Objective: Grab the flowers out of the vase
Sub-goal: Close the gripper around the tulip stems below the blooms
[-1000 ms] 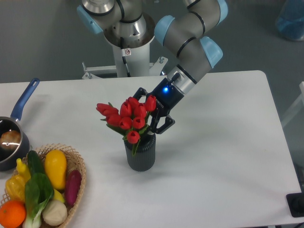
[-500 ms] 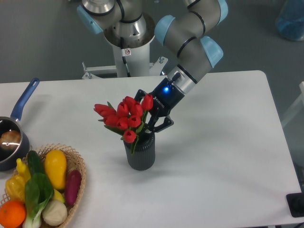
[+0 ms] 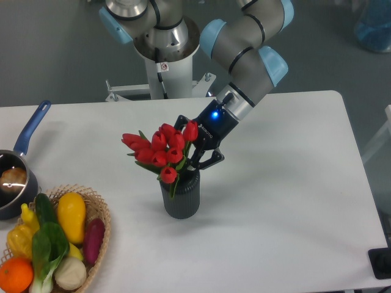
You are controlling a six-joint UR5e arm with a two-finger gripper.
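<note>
I see the arm reaching down and toward the vase (image 3: 181, 196) from behind it, forearm slanted, wrist light glowing blue. The claw (image 3: 194, 160) sits just above the vase mouth, its dark fingers closed around the flowers (image 3: 160, 151) at the right side of the bunch. The flowers lean left of the vase, stems in its mouth. The vase stands upright on the white desk (image 3: 287, 201).
</note>
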